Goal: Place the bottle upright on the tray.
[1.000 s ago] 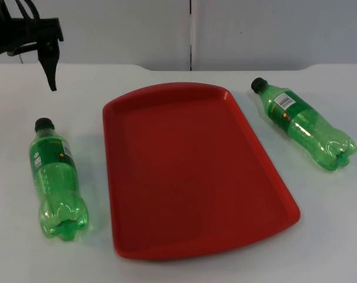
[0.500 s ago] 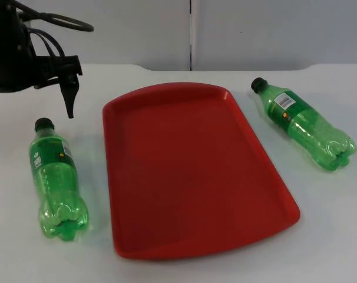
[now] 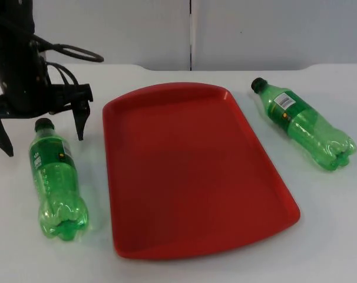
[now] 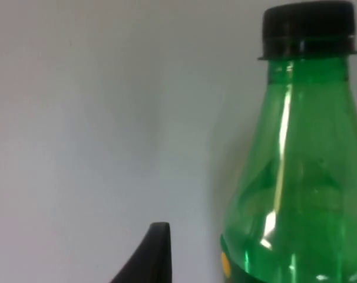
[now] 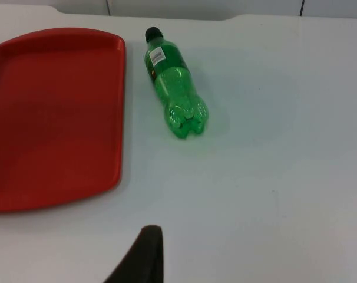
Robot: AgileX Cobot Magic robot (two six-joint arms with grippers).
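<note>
We are lowering our left gripper [image 3: 42, 134]; since a moment ago it has come down from the table's far corner to the black cap of the left green plastic bottle [image 3: 56, 183], fingers spread wide on either side of the neck. In the left wrist view that bottle [image 4: 296, 177] is lying close ahead. We are counting two green bottles, both lying flat: the second green plastic bottle [image 3: 303, 123] is resting right of the one flat red plastic tray [image 3: 190, 171], unmoved.

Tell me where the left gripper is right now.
In the top view the left gripper hangs open over the cap end of the left bottle, beside the red tray.
</note>
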